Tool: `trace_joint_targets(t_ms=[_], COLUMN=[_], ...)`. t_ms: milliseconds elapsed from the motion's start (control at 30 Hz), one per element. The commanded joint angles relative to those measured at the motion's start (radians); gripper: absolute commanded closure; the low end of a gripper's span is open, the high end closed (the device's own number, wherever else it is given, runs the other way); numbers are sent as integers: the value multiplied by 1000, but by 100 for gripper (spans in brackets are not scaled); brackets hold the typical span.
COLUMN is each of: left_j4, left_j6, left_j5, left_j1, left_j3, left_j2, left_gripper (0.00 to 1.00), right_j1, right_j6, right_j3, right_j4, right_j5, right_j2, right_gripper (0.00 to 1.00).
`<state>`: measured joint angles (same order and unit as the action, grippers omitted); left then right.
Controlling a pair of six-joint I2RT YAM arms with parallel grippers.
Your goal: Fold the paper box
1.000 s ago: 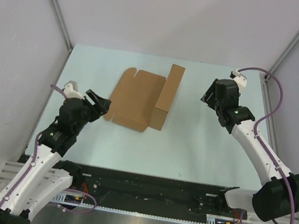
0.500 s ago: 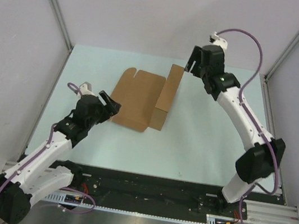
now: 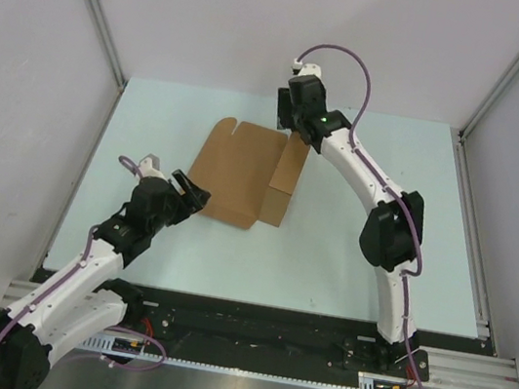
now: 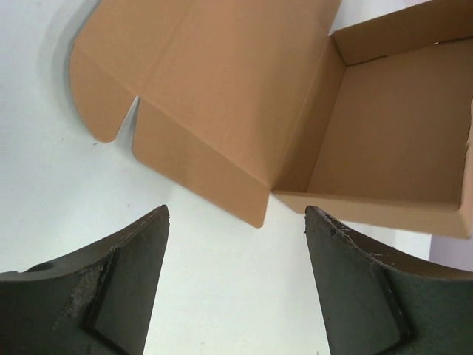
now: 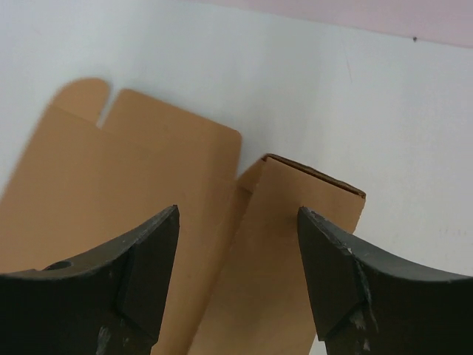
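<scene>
Spreading wide with nothing between its jaws, the left gripper hangs just off the near left corner of the paper box. Its own wrist camera shows the two dark fingers well apart with bare table between them and the box's near corner a little beyond their tips, not touching. The right gripper is also parted and empty. It reaches across from the right side to the far end of the box, where the raised part stands.

From the right wrist, the gripper frames the top edge of that raised part, and the flat panel spreads to the left. Whether the fingertips touch the cardboard cannot be told from any view.

The box lies left of centre on the pale table, towards the far edge. From above it reads as a flat brown panel with a narrow strip rising along its right side. The left wrist camera gives what the top view hides: the raised part is a hollow, with walls around a plain inner face that opens towards the flat panel. It also shows a rounded tab and a slit at the panel's edge. The right wrist view shows the box from its far end, with another rounded tab at the panel's corner.
</scene>
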<state>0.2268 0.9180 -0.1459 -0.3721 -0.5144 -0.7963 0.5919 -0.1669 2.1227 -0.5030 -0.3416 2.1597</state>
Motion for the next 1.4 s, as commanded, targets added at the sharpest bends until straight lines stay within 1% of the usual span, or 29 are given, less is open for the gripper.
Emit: trace_joint_targets(t_ms=[0, 133, 200, 233, 267, 300, 333, 367, 433, 467, 500, 567, 733, 900, 1000, 1100, 1200, 1367], left_j4=[-33, -60, -67, -72, -82, -86, -90, -95, -99, -103, -106, -116, -116, -110, -95, -86, -73, -53], left_j6=[19, 22, 24, 25, 27, 31, 35, 35, 39, 41, 44, 48, 58, 55, 51, 51, 50, 50], left_j5=[16, 25, 31, 31, 32, 32, 32, 34, 32, 32, 31, 28, 6, -14, -26, -40, -50, -53], left_j1=[-8, -8, -11, -13, -14, -19, -21, -24, -30, -31, -39, -47, -85, -109, -119, -122, -125, -140], left_j3=[25, 28, 24, 25, 28, 30, 30, 31, 34, 37, 40, 47, 40, 39, 42, 51, 59, 66], left_j2=[11, -15, -27, -35, -38, -43, -47, -52, -60, -64, -67, -73, -96, -113, -115, -109, -109, -109], left_gripper=[21, 21, 21, 21, 21, 21, 21, 21, 21, 21, 21, 21, 21, 21, 21, 21, 21, 21], right_j1=[-3, -9, -12, -18, -20, -24, -26, -30, -27, -24, -24, -18, 49, 100, 137, 206, 269, 348], right_j6=[79, 87, 67, 58, 50, 40, 6, -5, -41, -55, -69, -104, -180, -270, -312, -374, -425, -480], right_j3=[-10, -110, -197, -234, -319, -361, -397, -443, -564, -598, -666, -725, -917, -1033, -1119, -1181, -1218, -1224], right_j4=[-20, -28, -26, -13, 1, 14, 29, 35, 53, 57, 57, 50, 57, 50, 78, 83, 78, 37], right_j5=[-138, -235, -267, -272, -272, -266, -269, -267, -267, -266, -260, -255, -252, -226, -215, -220, -238, -289], right_j2=[19, -20, -75, -102, -130, -156, -214, -239, -318, -343, -365, -423, -532, -583, -623, -636, -656, -739], right_gripper=[30, 30, 30, 30, 31, 31, 31, 31, 32, 32, 31, 31, 32, 32, 31, 31, 30, 28])
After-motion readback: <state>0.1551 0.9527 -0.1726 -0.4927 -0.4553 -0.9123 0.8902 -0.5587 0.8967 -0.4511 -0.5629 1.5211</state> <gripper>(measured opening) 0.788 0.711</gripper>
